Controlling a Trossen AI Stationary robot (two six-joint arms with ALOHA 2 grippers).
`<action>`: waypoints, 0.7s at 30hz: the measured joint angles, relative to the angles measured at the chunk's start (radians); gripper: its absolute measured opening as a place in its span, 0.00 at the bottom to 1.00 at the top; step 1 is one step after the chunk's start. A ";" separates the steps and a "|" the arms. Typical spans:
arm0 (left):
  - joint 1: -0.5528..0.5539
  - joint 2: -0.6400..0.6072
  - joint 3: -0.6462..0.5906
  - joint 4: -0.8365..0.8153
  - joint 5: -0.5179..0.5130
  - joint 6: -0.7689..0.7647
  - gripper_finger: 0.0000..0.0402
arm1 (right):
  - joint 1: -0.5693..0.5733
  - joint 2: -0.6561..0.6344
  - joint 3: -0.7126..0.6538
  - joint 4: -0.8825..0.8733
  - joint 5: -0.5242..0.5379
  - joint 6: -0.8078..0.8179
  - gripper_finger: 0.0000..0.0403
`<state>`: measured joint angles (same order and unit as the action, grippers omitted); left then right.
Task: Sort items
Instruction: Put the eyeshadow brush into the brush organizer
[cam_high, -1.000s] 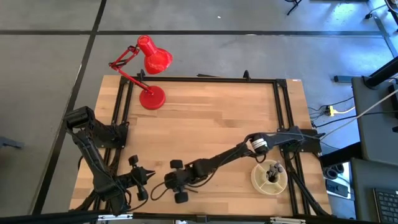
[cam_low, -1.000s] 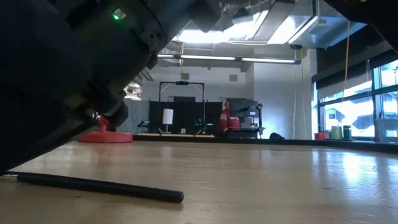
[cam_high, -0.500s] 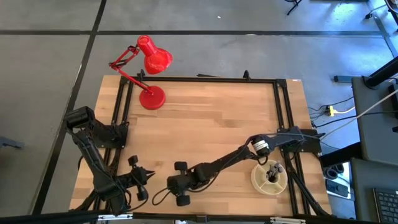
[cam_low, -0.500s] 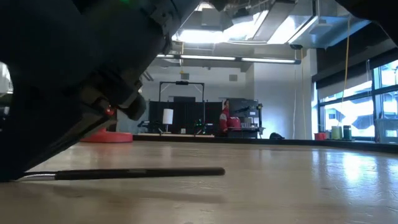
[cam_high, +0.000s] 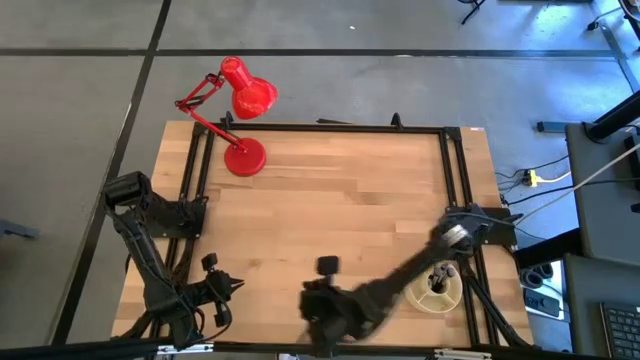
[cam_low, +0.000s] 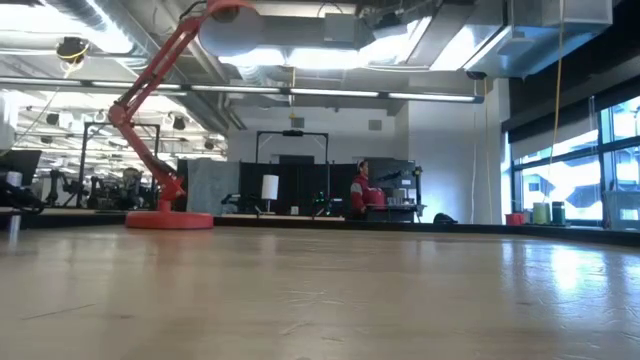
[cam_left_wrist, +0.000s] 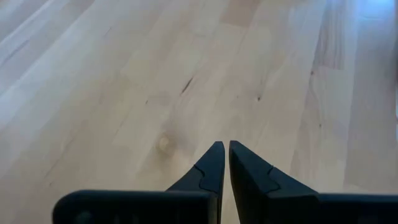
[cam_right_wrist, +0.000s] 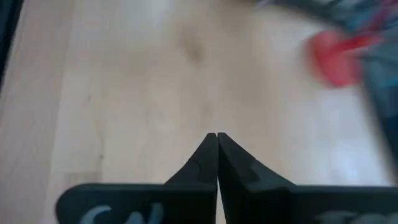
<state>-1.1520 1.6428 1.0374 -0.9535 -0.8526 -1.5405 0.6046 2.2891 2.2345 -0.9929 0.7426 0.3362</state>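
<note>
At the near edge of the desk (cam_high: 330, 190) the right end effector (cam_right_wrist: 216, 138) is moving fast, well above the wood, near the middle of that edge, its arm stretching back from the mount at the right edge; in its wrist view the two dark fingers (cam_right_wrist: 200, 163) meet at the tips with nothing between them, pressed together over bare wood. In the high view this arm is smeared, so its exact pose is hard to read.

The left end effector (cam_left_wrist: 223, 147) rests near the near-left corner, beside the left rail. Its fingers stand almost together, only a thin slit of wood showing between the tips, and they hold nothing.

Toward the near-right corner, just beside the right arm's mount, sits the round cream dish (cam_high: 419, 296) with the makeup brushes (cam_high: 437, 277) standing or leaning in it as a small dark cluster (how many, and in which compartments, cannot be told). No brush shows on the open boards in the low view.

Across the bare middle of the desk, near the far-left corner, stands the red desk lamp (cam_high: 244, 156), its base on the wood and its head reaching out beyond the far edge; the low view shows its base (cam_low: 168, 220) and jointed arm upright.
</note>
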 joint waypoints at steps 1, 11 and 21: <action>-0.003 0.000 0.000 0.000 -0.005 -0.005 0.05 | 0.022 -0.023 0.000 -0.036 0.059 0.031 0.00; -0.004 0.000 0.000 -0.001 -0.050 -0.009 0.05 | 0.277 -0.200 -0.082 -0.545 0.520 0.585 0.00; 0.009 0.000 0.000 -0.012 -0.072 -0.007 0.05 | 0.465 -0.501 -0.479 -0.573 0.507 0.862 0.00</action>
<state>-1.1427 1.6428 1.0374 -0.9659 -0.9248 -1.5472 1.0692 1.7885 1.7554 -1.5661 1.2494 1.1980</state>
